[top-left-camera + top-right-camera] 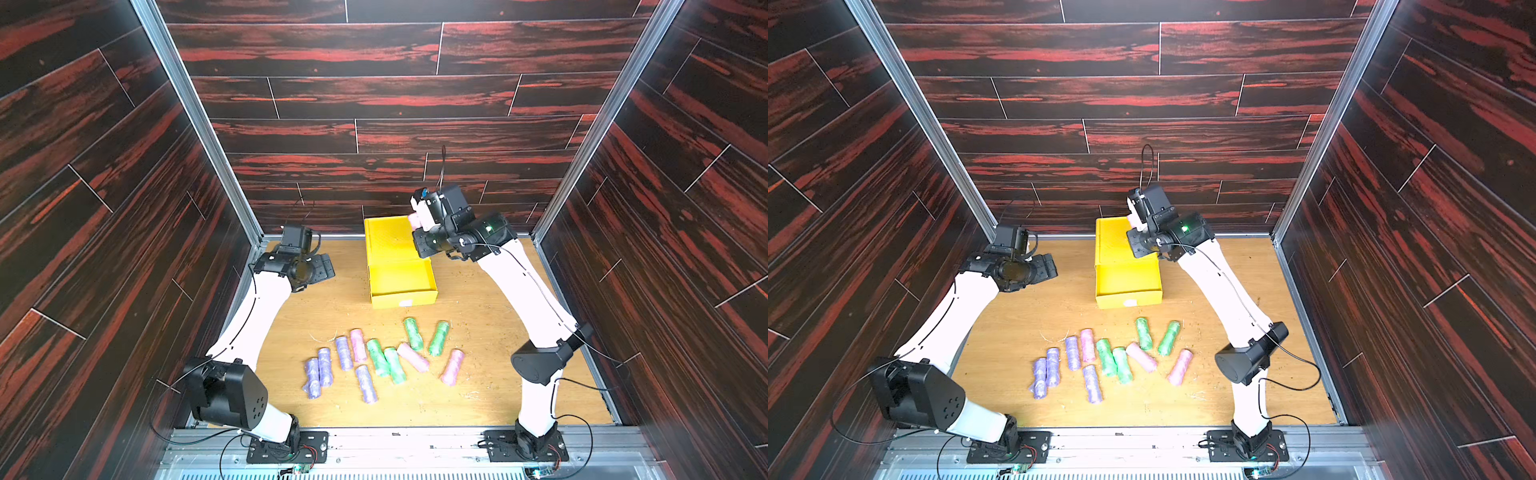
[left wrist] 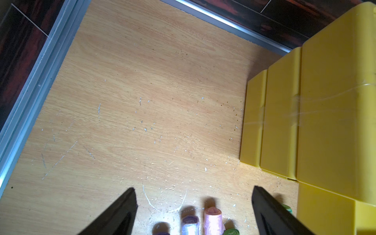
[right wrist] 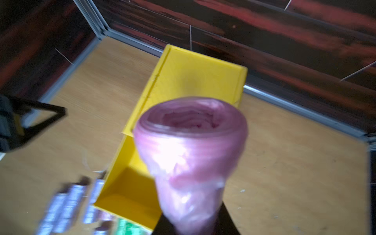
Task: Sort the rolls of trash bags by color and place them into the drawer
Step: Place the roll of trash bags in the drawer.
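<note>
The yellow drawer point(image 1: 402, 294) cabinet stands at the back of the table, its top drawer pulled out and bare inside point(image 3: 124, 195). My right gripper point(image 1: 417, 221) is shut on a pink roll point(image 3: 191, 152), held above the cabinet top point(image 1: 1113, 237) behind the drawer's opening. On the table in front of the cabinet lie several purple rolls point(image 1: 324, 368), several green rolls point(image 1: 395, 365) and three pink rolls point(image 1: 412, 357). My left gripper point(image 2: 193, 188) hangs open and holds nothing, left of the cabinet point(image 2: 325, 122), above bare table near a pink roll point(image 2: 212, 221).
Dark wood-pattern walls with metal rails close in the table on three sides. The left arm's elbow point(image 1: 226, 395) and the right arm's elbow point(image 1: 540, 359) stand over the front corners. Bare wood lies between the loose rolls and the drawer front point(image 1: 405, 301).
</note>
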Controlling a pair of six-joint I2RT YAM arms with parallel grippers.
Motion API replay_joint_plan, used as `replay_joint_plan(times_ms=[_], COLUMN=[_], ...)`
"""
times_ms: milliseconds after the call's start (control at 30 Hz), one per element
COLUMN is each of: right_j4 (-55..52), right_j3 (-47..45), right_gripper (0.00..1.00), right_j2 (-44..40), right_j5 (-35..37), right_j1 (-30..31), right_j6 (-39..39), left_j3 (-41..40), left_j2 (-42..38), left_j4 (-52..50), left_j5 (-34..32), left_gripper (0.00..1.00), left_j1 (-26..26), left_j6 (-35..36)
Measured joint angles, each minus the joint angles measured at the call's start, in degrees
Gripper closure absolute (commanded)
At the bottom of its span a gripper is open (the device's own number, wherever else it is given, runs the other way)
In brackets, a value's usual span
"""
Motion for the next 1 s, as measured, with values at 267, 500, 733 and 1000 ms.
replay_joint_plan(times_ms=[267, 500, 733, 1000], right_j4=[13.29, 17.97, 16.06, 15.89], right_j3=[-16.04, -19.04, -24.39, -26.47], right_gripper=[1.00, 0.96, 0.95, 0.92], right_j2=[-2.47, -2.45, -2.21, 0.02], right_j5=[13.11, 14.73, 12.87, 11.23], right_j1=[3.50, 3.87, 6.95, 7.80], right_j6=[-36.22, -54.01, -55.89, -55.67], left_j3=[-0.35, -0.98, -1.03, -1.09], left_j2=[-0.33, -1.40, -1.49, -1.51], left_j4=[0.13, 0.59, 0.92, 1.05], left_j5=[1.42, 2.43, 3.45, 3.87], left_gripper=[0.08, 0.08, 0.08, 0.08], left_j1=[1.16, 2.67, 3.48, 3.56], left_j6=[-0.42, -0.85, -1.22, -1.25])
